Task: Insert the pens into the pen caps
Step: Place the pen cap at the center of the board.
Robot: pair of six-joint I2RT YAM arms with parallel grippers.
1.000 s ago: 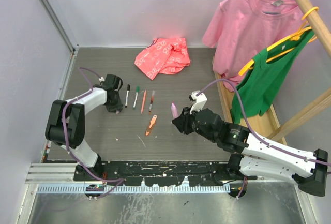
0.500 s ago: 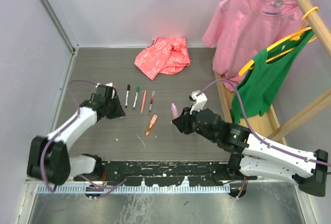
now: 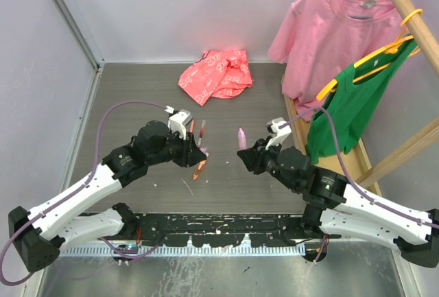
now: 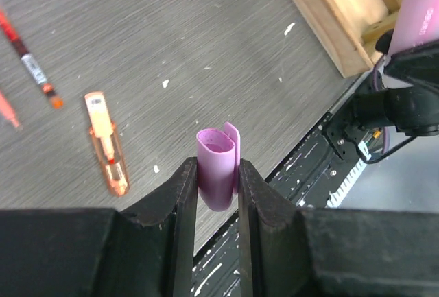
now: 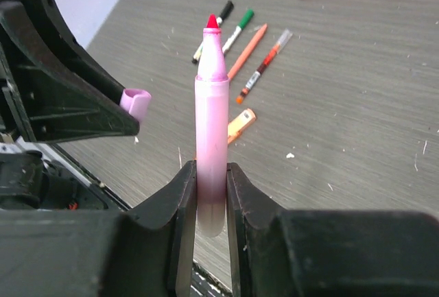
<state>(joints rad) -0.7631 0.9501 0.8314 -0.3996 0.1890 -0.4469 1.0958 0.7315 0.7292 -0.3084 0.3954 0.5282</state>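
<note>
My left gripper [image 3: 199, 151] is shut on a lilac-pink pen cap [image 4: 217, 167], held above the table with its open end facing away from the wrist. My right gripper [image 3: 244, 151] is shut on the pink highlighter [image 5: 211, 125], upright with its red tip [image 5: 212, 21] bare. Cap [image 5: 136, 102] and highlighter [image 3: 241, 136] are apart, the cap left of the pen. On the table lie two white markers [image 5: 236, 29], a salmon-orange pen [image 5: 247, 42], a dark red pen [image 5: 264, 64] and a short orange pen [image 3: 200, 167]. My left arm hides the markers from above.
A red patterned cloth [image 3: 216, 72] lies at the back. A wooden rack [image 3: 297, 129] with a pink T-shirt [image 3: 322, 33] and a green top [image 3: 353, 108] stands at the right. Small white scraps [image 4: 290, 29] dot the table.
My left arm has swung from the far left of the table to the centre, carrying the lilac cap. My right gripper has shifted slightly right and back with the highlighter.
</note>
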